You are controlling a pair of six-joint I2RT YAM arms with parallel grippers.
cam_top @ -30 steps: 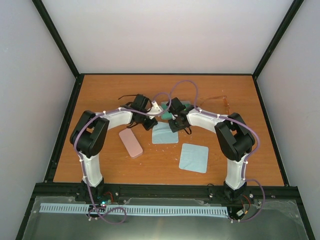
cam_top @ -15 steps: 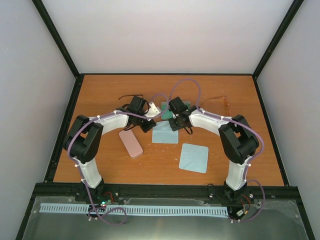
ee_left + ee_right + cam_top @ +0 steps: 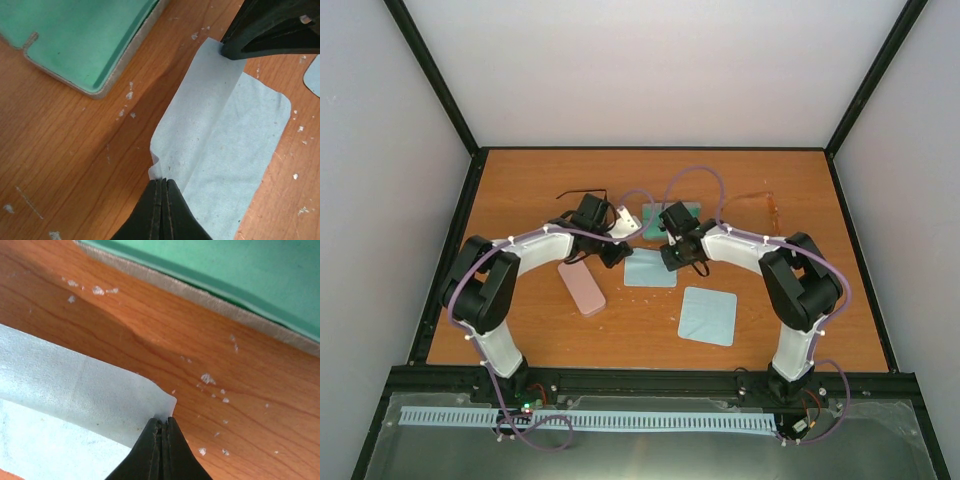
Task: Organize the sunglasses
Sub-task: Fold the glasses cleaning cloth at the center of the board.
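The black sunglasses (image 3: 582, 195) lie at the back left of the table. The faint reddish-brown sunglasses (image 3: 766, 202) lie at the back right. Neither gripper touches them. My left gripper (image 3: 617, 253) is shut on one far corner of a pale blue cloth (image 3: 650, 270). My right gripper (image 3: 673, 256) is shut on the other far corner. In the left wrist view the left gripper (image 3: 161, 180) pinches the cloth (image 3: 220, 135), whose far strip is folded over. In the right wrist view the right gripper (image 3: 163, 421) pinches its corner of the cloth (image 3: 75, 390).
An open case with a green lining (image 3: 672, 214) lies just behind the cloth, and it also shows in the left wrist view (image 3: 80, 35) and the right wrist view (image 3: 225, 270). A pink case (image 3: 582, 287) lies at the left. A second blue cloth (image 3: 708, 315) lies nearer, at the right.
Both grippers have moved a little toward the near edge with the cloth's far corners, laying its far strip over the rest. Both elbows have dropped lower.
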